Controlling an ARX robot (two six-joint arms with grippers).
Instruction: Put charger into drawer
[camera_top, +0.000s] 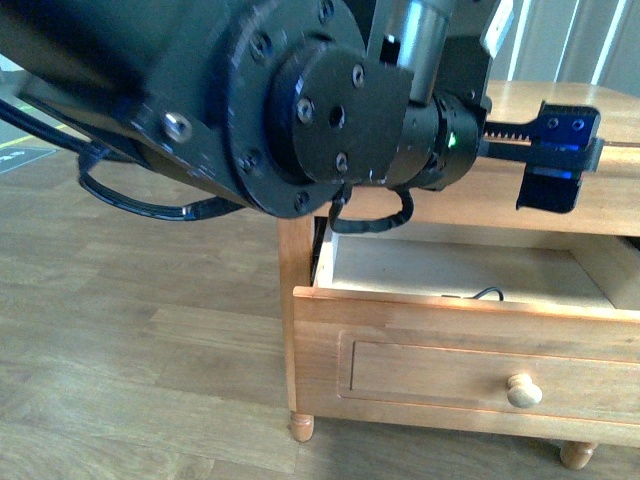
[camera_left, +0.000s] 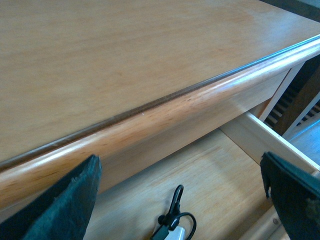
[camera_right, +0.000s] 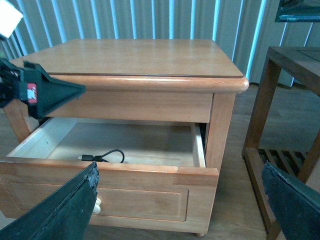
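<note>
Cool, bright daylight comes through the blinds (camera_top: 570, 40) at one o'clock in the front view, washed out there. The close arm (camera_top: 200, 100) looks dark and soft. A sheen lines the cabinet top (camera_left: 210, 95) edge. The drawer (camera_right: 125, 142) interior is mildly shaded, perhaps by the top.

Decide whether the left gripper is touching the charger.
Apart. Left wrist view: the charger lies on the drawer floor, bare wood separating it from both fingers of the left gripper.
</note>
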